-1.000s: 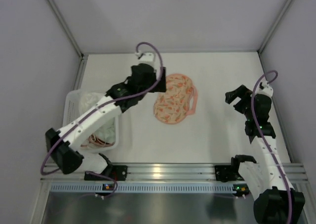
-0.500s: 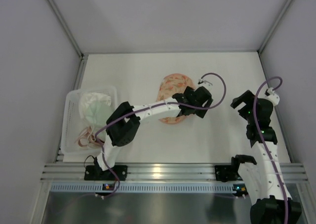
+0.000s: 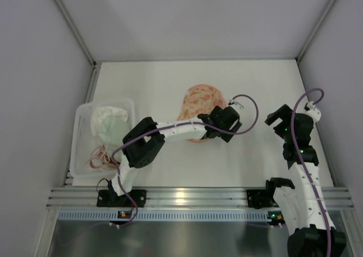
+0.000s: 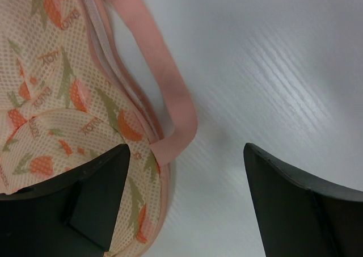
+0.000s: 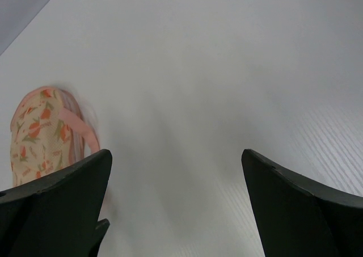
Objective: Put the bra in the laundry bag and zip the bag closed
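Table [image 3: 170, 81], centre: closed laundry bag [image 3: 198, 101], long axis running far edge to near edge, loop strap [image 4: 176, 98] facing the right edge. Left gripper [image 4: 184, 177], jaws wide and empty, straddled that strap; right gripper [image 5: 176, 166], also agape, hovered near the right edge. Risk: closing might pinch strap only, dragging the bag unopened.

The worktop [image 3: 170, 81] is lit dimly and unevenly; the laundry bag [image 5: 41, 133] is rendered blurred in the right wrist view.
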You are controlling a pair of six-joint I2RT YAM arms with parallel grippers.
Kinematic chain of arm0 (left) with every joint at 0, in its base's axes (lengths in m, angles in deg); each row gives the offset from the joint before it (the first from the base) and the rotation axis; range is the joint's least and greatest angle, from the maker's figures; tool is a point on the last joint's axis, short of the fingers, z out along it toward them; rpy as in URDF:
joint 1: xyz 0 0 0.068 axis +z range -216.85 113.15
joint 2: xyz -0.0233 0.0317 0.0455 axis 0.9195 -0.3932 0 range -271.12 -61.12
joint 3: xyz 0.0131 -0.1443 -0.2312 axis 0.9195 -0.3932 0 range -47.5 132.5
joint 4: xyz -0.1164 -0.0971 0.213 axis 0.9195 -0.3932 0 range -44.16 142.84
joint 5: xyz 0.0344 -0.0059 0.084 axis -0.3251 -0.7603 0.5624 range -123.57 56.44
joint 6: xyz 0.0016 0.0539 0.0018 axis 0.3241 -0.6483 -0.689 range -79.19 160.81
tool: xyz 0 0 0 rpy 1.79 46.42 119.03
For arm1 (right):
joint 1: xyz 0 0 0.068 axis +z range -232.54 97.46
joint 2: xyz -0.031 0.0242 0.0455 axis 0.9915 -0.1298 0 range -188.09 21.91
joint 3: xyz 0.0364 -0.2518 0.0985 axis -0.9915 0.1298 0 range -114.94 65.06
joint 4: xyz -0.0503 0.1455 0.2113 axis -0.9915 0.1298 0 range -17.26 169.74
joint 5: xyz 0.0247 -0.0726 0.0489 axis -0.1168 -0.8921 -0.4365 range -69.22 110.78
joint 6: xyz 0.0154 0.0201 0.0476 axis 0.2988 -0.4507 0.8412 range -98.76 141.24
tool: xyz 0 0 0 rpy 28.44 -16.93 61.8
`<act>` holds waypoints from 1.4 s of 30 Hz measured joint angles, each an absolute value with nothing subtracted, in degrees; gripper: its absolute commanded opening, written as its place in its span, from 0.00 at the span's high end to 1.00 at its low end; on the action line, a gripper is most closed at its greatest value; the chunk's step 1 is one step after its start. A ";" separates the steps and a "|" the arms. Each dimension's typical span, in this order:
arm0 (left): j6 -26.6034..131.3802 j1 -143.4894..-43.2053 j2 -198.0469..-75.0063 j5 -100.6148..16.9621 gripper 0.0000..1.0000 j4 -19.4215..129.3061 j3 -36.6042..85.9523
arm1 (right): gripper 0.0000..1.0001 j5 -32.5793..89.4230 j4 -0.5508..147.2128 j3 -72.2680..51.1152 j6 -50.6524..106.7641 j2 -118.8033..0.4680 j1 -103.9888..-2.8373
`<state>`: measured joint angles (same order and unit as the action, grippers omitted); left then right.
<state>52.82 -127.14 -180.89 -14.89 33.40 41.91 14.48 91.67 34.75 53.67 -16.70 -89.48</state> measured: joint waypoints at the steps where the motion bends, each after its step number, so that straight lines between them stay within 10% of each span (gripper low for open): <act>1: 52.62 -127.14 -180.89 -14.98 0.15 34.47 41.63 | 0.01 14.48 91.67 34.77 53.71 -16.68 -89.48; 10: 51.01 -127.14 -180.89 -15.92 0.40 39.60 39.13 | 0.01 14.37 91.85 35.45 53.88 -16.02 -89.48; 25: 49.43 -126.51 -180.95 -16.00 0.43 40.94 39.09 | 0.01 14.34 91.83 35.45 53.88 -16.09 -89.48; 35: 49.23 -126.46 -182.24 -17.71 0.72 41.77 39.07 | 0.01 14.32 91.83 35.45 53.88 -16.06 -89.48; 38: 49.17 -126.46 -182.42 -17.64 0.97 41.79 39.07 | 0.00 14.30 91.83 35.45 53.88 -16.06 -89.48; 42: 48.71 -126.44 -182.48 -17.10 1.00 41.86 39.07 | 0.01 14.15 91.85 35.45 53.88 -16.06 -89.48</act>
<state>48.71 -126.44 -182.48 -17.10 41.86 39.07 14.15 91.85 35.45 53.88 -16.06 -89.48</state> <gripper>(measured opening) 0.013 0.993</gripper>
